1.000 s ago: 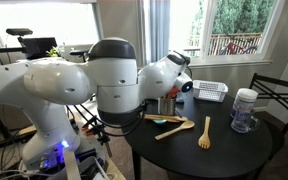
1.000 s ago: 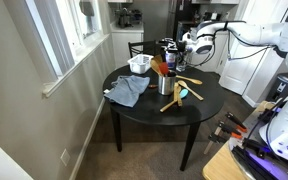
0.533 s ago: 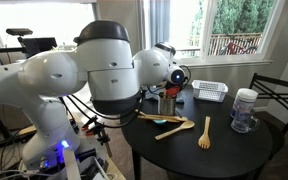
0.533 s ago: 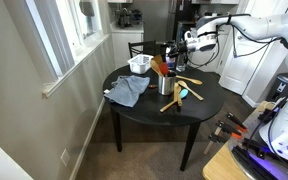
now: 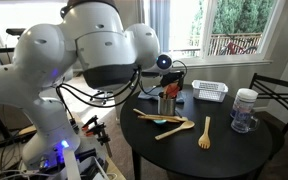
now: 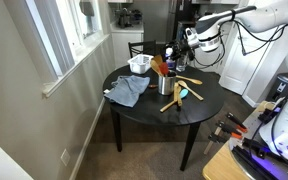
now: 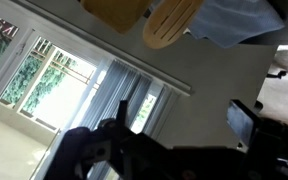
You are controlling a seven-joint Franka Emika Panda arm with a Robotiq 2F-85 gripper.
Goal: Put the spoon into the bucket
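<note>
The small silver bucket (image 5: pixel 167 104) stands on the round black table (image 5: pixel 234 155), and it also shows in an exterior view (image 6: pixel 166 86). A wooden spoon (image 5: pixel 175 130) lies in front of it, beside a teal spoon (image 5: pixel 168 120) and a wooden fork-shaped utensil (image 5: pixel 205 132). These utensils lie next to the bucket in an exterior view (image 6: pixel 176 98). My gripper (image 5: pixel 172 70) hangs above the bucket, apart from it, also seen in an exterior view (image 6: pixel 196 40). In the wrist view my gripper (image 7: pixel 182 118) is open and empty and faces a wall and window. Wooden utensils (image 7: pixel 170 20) show at that view's top edge.
A white slatted basket (image 5: pixel 210 92) and a clear glass jar with a white lid (image 5: pixel 244 110) stand on the table. A blue cloth (image 6: pixel 129 90) lies at one edge. A black chair (image 5: pixel 279 95) stands beside the table. Cables and equipment lie on the floor.
The arm has swung. My gripper has come down a little above the bucket and stays open and empty. The utensils have not moved.
</note>
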